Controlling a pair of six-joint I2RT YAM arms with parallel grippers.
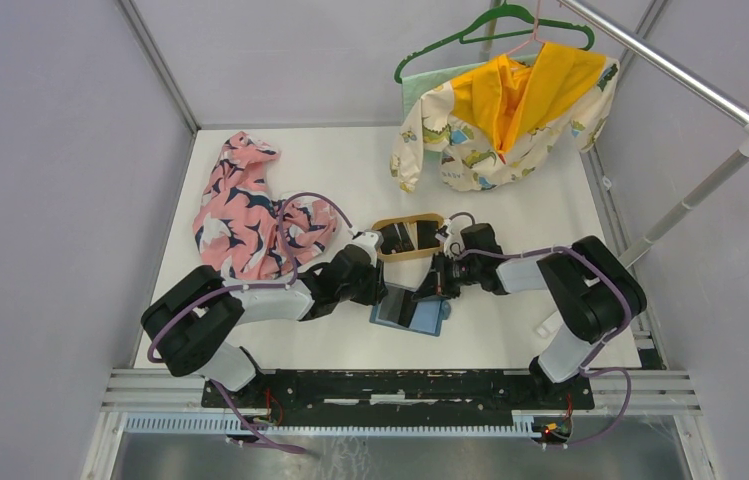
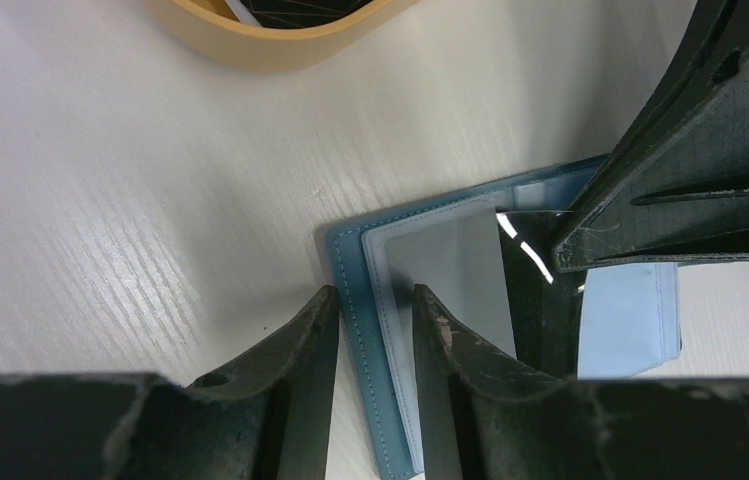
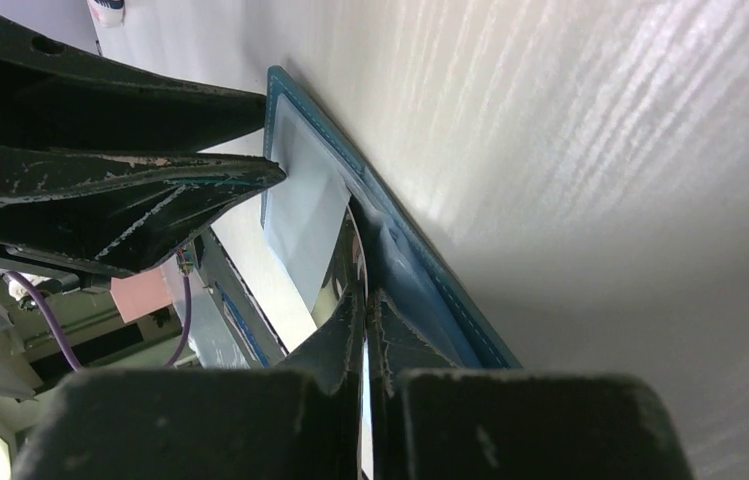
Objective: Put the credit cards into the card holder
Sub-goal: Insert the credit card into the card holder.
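Top view: my left gripper (image 1: 382, 291) and right gripper (image 1: 438, 289) meet from either side over the teal-blue card holder (image 1: 428, 319), which lies opened flat on the white table (image 1: 510, 320), near the middle and just in front of the tan oval wooden tray (image 1: 410, 258). Dark credit cards (image 1: 400, 237) lie inside that tray. A pink patterned garment (image 1: 250, 215) is heaped at the back left, and a dinosaur-print jacket (image 1: 490, 130) hangs from a pink hanger (image 1: 495, 22) at the back right, both well apart from the work. Left wrist view: my left fingers (image 2: 290, 350) stand partly apart, astride one stitched edge of the card holder, one fingertip on the table side and the other over the clear inner pocket. I cannot tell whether either presses down. My right gripper comes in from the upper right with a black credit card (image 2: 540, 300), whose leading end lies over the clear pocket beside the pale blue inner panel. The tray's rim shows at the top edge. Right wrist view: my right jaws are closed flat against the thin glossy card, seen edge-on, with its far end at the mouth of the holder's pocket. Whether the end has entered the pocket I cannot tell. The left gripper's fingers sit at the holder's far edge.
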